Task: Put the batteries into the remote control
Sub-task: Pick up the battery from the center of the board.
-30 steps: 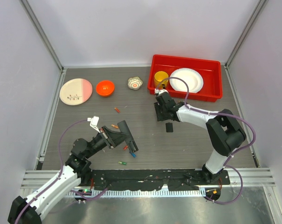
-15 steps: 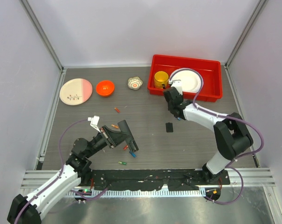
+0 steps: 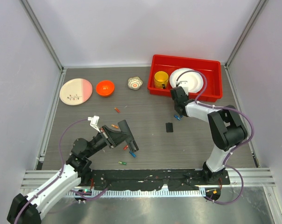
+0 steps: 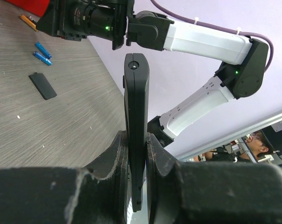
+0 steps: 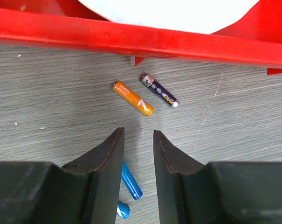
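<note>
My left gripper (image 3: 116,136) is shut on the remote control (image 3: 127,135), a slim black bar, and holds it on edge above the table; in the left wrist view the remote (image 4: 136,107) stands clamped between my fingers. My right gripper (image 3: 179,105) is open and empty, low over the table beside the red tray. In the right wrist view its gripper (image 5: 138,133) points at an orange battery (image 5: 133,98) and a dark battery (image 5: 159,90). Two blue batteries (image 5: 131,181) lie under its left finger. More batteries (image 3: 126,147) lie near the remote.
A small black flat piece (image 3: 169,127) lies mid-table. The red tray (image 3: 215,70) holds a yellow cup (image 3: 161,78) and a white plate (image 3: 187,79). An orange bowl (image 3: 105,87), a pink plate (image 3: 76,91) and a small dish (image 3: 135,83) stand at the back.
My right gripper has moved from behind and left of the small black piece back and to the right, up to the red tray's front edge. The left arm and the remote have not moved.
</note>
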